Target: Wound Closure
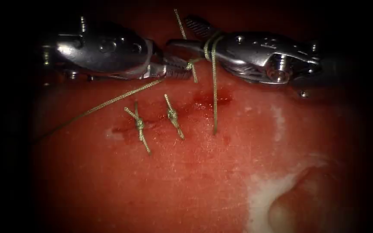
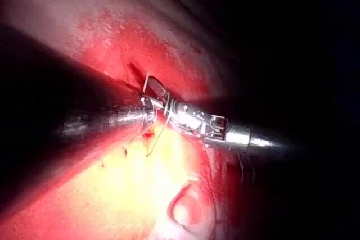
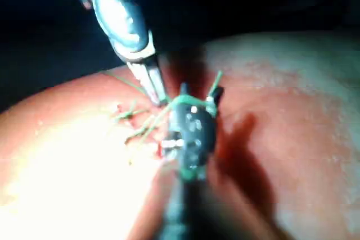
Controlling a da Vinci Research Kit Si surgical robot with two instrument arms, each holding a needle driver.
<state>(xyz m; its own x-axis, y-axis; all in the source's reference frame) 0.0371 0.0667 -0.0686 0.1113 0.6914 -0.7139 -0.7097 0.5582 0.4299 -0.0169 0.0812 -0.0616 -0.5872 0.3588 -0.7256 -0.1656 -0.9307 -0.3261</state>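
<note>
Thread looped round the right tool [image 1: 182, 32]
Left tool [image 1: 185, 71] grips thread [image 1: 214, 95] by its long part; right jaws parted, wrapped; two knotted stitches [image 1: 172, 115] cross the cut [image 1: 160, 121].

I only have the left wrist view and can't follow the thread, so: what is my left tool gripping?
Observer: The left tool is shut on the long part of the thread.
Operator: And the right tool?
Observer: The right tool has open jaws, holding nothing; thread wraps around their base, then drops into the tissue.
Operator: Finished stitches?
Observer: Two knots sit on the cut, left of that strand.
</note>
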